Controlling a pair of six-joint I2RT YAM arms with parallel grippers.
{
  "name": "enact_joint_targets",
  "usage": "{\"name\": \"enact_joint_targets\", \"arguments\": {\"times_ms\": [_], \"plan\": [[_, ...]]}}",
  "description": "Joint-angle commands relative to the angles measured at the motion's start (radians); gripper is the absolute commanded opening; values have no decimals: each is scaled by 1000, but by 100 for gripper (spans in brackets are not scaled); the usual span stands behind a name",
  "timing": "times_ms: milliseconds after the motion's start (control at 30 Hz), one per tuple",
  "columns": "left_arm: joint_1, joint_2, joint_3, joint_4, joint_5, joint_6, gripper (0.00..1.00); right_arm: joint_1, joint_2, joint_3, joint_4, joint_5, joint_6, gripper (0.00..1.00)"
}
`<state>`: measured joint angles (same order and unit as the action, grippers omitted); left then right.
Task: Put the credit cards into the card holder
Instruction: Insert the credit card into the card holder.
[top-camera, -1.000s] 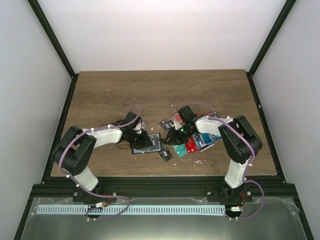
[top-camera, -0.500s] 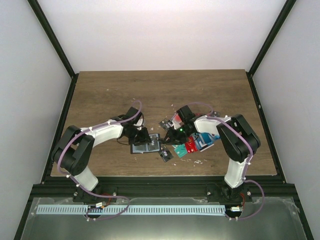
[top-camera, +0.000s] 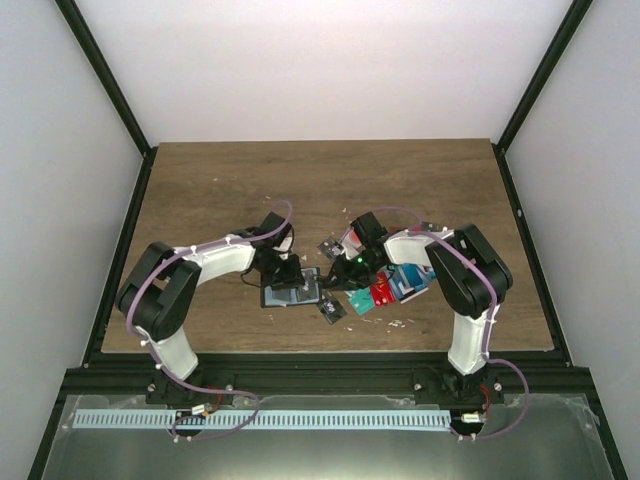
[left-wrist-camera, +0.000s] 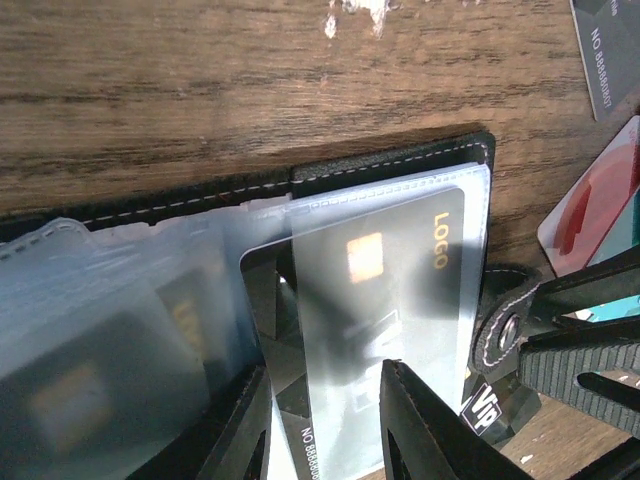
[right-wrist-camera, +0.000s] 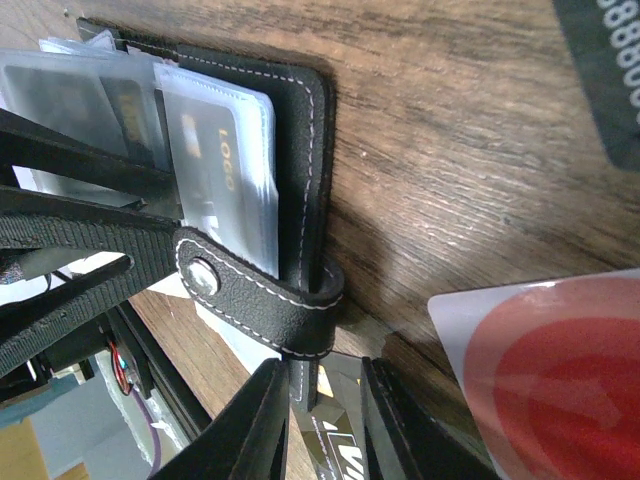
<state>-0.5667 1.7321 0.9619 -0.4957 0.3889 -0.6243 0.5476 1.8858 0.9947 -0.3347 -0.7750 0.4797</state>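
Note:
The card holder (top-camera: 290, 297) lies open between my two grippers, showing clear sleeves inside a black stitched cover (left-wrist-camera: 380, 165). A black card marked LOGO (left-wrist-camera: 380, 280) sits partly inside one sleeve. My left gripper (left-wrist-camera: 325, 365) hovers over that card's outer end, its fingers apart and not pinching it. My right gripper (right-wrist-camera: 323, 365) stands narrowly open astride the holder's cover edge (right-wrist-camera: 305, 385), just below the snap tab (right-wrist-camera: 250, 290). Only the left finger touches that edge. Loose credit cards lie to the right: red (top-camera: 382, 293), teal (top-camera: 358, 301) and blue (top-camera: 407, 282).
A black VIP card (right-wrist-camera: 345, 440) lies under my right gripper beside the holder. A white card with a red circle (right-wrist-camera: 550, 370) and another black card (right-wrist-camera: 600, 70) lie close by on the wood. The table's front edge (top-camera: 330, 350) is near the cards.
My left gripper's fingers have spread a little and the left arm has shifted slightly toward the holder. The right gripper has stayed at the holder's edge.

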Motion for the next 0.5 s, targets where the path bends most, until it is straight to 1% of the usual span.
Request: {"name": "enact_joint_targets", "arguments": {"times_ms": [0,233,367,467], "plan": [[-19,27,30,8,-11,4,32,10,23,37,12,-13,0,23],[-48,51,74,23,13,15,32,12,36,65,5,-15,1,22],[-52,20,87,12,4,18,32,12,28,68,-17,4,-16,22],[-51,-15,102,-33,-23,22,33,12,3,67,-47,29,-34,22]]}}
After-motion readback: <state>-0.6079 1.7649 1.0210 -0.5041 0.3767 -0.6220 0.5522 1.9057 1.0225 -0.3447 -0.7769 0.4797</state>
